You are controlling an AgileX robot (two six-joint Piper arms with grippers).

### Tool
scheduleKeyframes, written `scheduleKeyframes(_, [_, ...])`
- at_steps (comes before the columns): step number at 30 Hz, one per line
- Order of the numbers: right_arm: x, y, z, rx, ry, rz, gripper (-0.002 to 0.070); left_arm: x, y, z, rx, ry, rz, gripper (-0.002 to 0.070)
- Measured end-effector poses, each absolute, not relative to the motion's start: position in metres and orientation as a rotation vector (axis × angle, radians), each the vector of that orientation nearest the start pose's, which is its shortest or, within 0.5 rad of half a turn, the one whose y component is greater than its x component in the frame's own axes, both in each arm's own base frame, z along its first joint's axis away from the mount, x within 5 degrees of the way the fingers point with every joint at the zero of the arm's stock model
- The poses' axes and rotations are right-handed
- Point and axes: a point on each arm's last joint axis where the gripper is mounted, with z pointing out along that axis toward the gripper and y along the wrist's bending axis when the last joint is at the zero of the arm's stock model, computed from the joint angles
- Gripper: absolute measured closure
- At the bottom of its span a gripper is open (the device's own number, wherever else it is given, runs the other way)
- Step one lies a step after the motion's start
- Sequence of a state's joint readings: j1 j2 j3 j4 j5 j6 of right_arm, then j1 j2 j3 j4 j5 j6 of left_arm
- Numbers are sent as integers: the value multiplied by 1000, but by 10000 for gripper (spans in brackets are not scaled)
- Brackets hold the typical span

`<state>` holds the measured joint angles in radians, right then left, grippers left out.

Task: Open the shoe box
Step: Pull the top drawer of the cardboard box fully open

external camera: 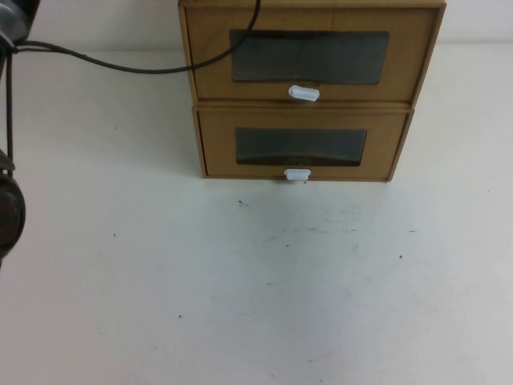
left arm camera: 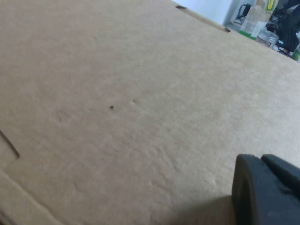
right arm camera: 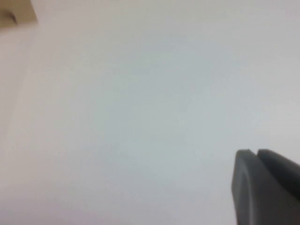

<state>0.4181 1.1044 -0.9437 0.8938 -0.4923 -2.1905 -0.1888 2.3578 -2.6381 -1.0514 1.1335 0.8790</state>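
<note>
Two brown cardboard shoe boxes stand stacked at the back of the white table, each with a dark window in its front. The upper box [external camera: 417, 56] has a white pull tab [external camera: 304, 93]; the lower box [external camera: 216, 144] has its own tab [external camera: 297, 175]. Both fronts are closed. My left gripper [left arm camera: 261, 159] is shut and empty, close to a plain cardboard face [left arm camera: 122, 93]. My right gripper [right arm camera: 257, 153] is shut and empty over the bare table, with a corner of a box [right arm camera: 16, 11] at the edge of its view. Neither gripper shows in the high view.
Part of my left arm [external camera: 8, 208] shows at the left edge of the high view. A black cable [external camera: 120, 66] runs from it across the table and up over the upper box. The white table [external camera: 264, 281] stretches in front of the boxes.
</note>
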Motion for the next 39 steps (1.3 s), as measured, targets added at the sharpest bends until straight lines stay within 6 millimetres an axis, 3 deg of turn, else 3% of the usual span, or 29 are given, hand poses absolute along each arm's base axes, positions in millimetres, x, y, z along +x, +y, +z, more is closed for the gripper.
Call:
scheduleKeyframes(3, [254, 76, 412, -697, 1327, -1275, 694, 482, -165, 381, 951, 1685, -866, 679])
scheduleKeyframes(5, [261, 91, 398, -641, 1517, -1278, 694, 482, -165, 381, 954, 1682, -863, 679])
scheduleKeyframes(7, [263, 123, 382, -671, 1613, -1177, 694, 481, -165, 381, 963, 1679, -860, 679])
scheduleKeyframes(11, [240, 194, 364, -783, 1562, -905, 694, 481, -165, 381, 979, 1672, -854, 679])
scheduleKeyframes(14, [221, 225, 360, -839, 1484, -860, 694, 481, -165, 381, 984, 1672, -855, 679])
scheduleKeyframes(19, [207, 239, 347, -852, 1484, -869, 694, 480, -165, 380, 997, 1671, -855, 679])
scheduleKeyframes(25, [184, 250, 304, -1051, 1410, -818, 694, 479, -165, 381, 1005, 1668, -853, 679])
scheduleKeyframes(29, [205, 245, 292, -1133, 1375, -789, 694, 479, -165, 380, 1014, 1669, -855, 679])
scheduleKeyframes(34, [236, 233, 295, -1032, 1445, -716, 685, 477, -165, 381, 1025, 1671, -861, 679])
scheduleKeyframes(36, [243, 232, 297, -1018, 1432, -705, 646, 477, -165, 381, 1026, 1671, -863, 679])
scheduleKeyframes(39, [250, 237, 294, -1067, 1374, -704, 526, 477, -165, 381, 1026, 1671, -863, 679])
